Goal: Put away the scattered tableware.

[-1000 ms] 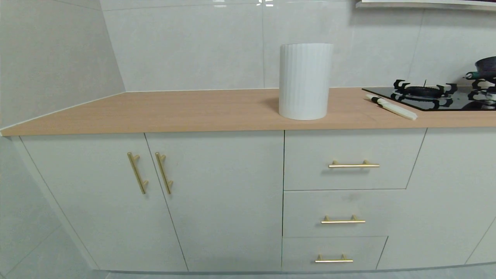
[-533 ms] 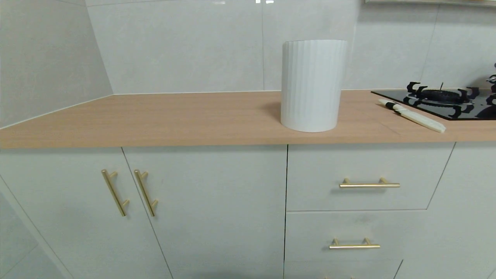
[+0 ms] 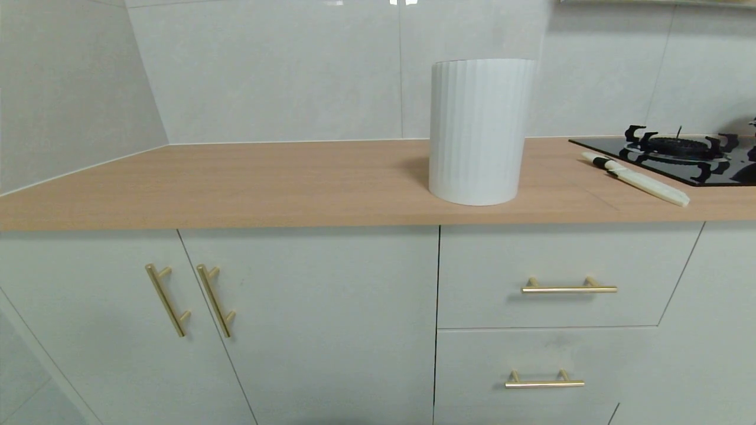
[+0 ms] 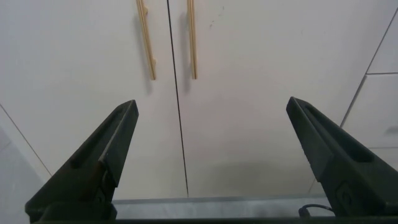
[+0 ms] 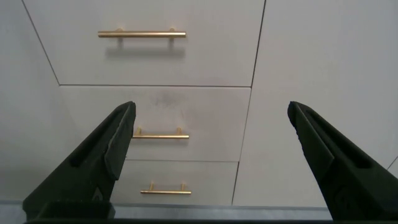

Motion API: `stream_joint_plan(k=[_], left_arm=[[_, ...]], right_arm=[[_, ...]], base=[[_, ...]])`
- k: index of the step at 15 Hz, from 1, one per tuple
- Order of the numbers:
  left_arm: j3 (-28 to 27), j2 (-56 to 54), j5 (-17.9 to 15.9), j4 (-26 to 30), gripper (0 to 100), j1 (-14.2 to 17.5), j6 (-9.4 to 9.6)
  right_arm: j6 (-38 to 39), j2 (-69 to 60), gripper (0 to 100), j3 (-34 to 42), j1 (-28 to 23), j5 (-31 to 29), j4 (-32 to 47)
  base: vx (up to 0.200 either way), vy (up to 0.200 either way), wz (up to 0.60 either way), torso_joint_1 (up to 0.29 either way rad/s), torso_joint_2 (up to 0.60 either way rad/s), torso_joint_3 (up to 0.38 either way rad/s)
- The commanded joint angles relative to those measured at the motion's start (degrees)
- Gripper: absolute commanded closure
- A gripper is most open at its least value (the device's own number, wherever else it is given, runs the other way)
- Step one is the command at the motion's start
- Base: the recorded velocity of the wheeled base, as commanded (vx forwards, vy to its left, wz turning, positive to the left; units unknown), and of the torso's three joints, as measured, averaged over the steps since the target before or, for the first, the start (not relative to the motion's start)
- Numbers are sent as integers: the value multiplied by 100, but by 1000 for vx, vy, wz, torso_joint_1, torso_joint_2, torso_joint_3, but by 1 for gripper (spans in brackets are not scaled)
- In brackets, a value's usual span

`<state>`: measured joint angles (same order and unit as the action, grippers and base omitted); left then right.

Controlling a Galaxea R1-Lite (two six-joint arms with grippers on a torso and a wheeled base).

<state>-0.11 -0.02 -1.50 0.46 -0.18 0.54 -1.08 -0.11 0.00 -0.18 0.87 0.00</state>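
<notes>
A tall white ribbed cylindrical holder stands upright on the wooden countertop. To its right a knife with a white blade and a black-and-white handle lies flat on the counter beside the hob. My left gripper is open, low down, facing the double cabinet doors with nothing between its fingers. My right gripper is open too, facing the drawer fronts, holding nothing.
A black gas hob with pan supports sits at the counter's right end. Below the counter are two doors with gold handles on the left and drawers with gold handles on the right. Tiled walls close the back and left side.
The head view has shifted closer to the counter and a little right, so everything looks larger and lower. The holder and knife have not moved on the counter.
</notes>
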Motion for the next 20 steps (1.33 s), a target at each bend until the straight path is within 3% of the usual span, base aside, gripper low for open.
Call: stream_joint_plan(k=[1,3,14,20], left_arm=[[2,2,1,-2,0,1,-1],[2,2,1,-2,0,1,-1],[2,2,1,-2,0,1,-10],[2,2,1,-2,0,1,-10]], right_arm=[[-6,11,0,0,1,1,0],[-6,11,0,0,1,1,0],[-6,11,0,0,1,1,0],[-6,11,0,0,9,-7,0]], base=[[0,0,0,0,0,0],[0,0,0,0,0,0],[0,-200,0,2,-4,4],[0,0,0,0,0,0]])
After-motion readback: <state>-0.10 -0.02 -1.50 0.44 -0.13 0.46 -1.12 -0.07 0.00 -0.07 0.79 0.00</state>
